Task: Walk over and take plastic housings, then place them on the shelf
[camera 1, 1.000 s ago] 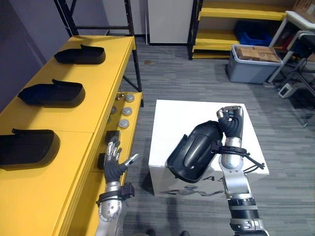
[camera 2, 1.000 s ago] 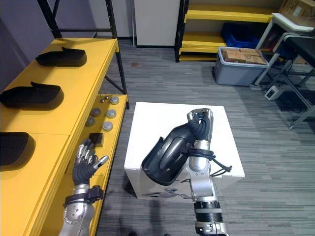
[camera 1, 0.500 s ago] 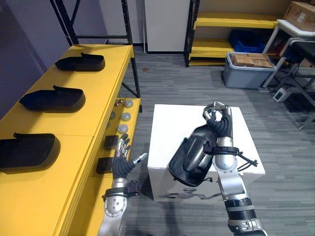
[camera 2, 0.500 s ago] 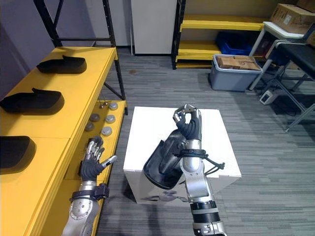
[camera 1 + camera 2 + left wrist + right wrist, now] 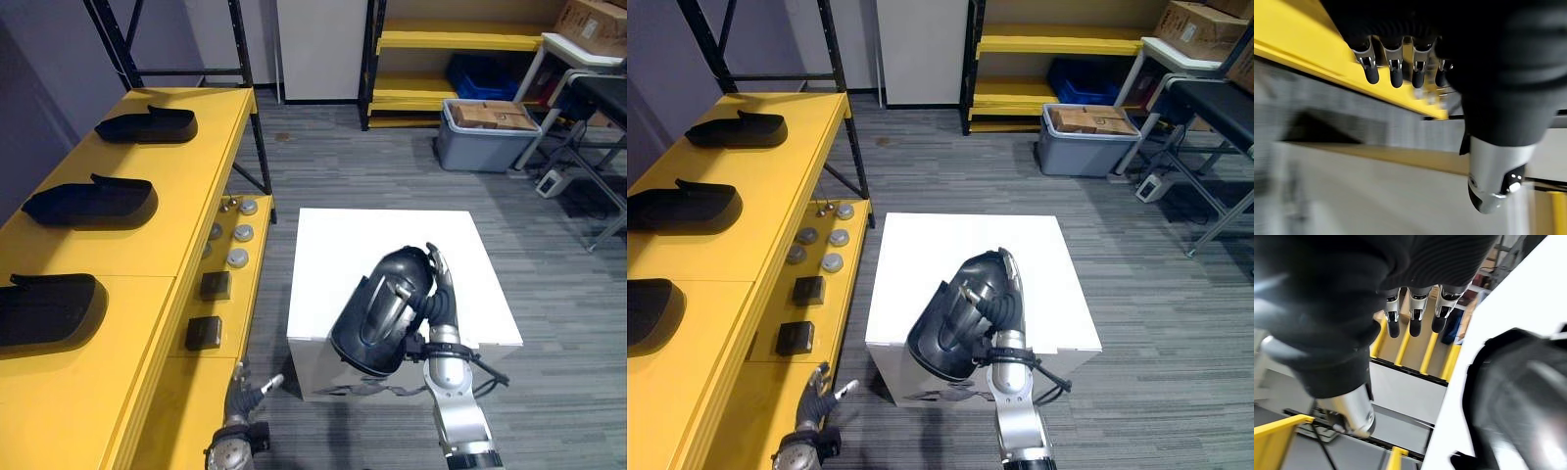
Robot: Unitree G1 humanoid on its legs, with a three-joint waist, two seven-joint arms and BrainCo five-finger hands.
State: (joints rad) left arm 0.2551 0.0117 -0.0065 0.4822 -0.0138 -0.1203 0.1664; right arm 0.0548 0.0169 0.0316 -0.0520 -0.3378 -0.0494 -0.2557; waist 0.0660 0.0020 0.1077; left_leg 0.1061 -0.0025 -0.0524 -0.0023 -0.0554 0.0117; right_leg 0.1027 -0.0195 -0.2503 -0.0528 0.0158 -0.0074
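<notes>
At the front edge of the white surface [image 5: 343, 245]: one black plastic housing [image 5: 384, 311], resting against the right hand [image 5: 438, 299], whose fingers were curled over its top half a second ago and now lie straight along its side, unclamped. Left hand [image 5: 242, 399], fingers relaxed and apart, has dropped low beside the yellow shelf [image 5: 127, 257], which carries three shelved housings [image 5: 91, 202]. Judged: grip loosened, so a fresh hold is likely needed before the carry to the shelf.

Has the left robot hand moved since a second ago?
Yes. The left robot hand has pulled back toward the robot. Earlier it was level with the nearer dark block on the lower yellow ledge. Now it sits closer to the robot than that block.
</notes>
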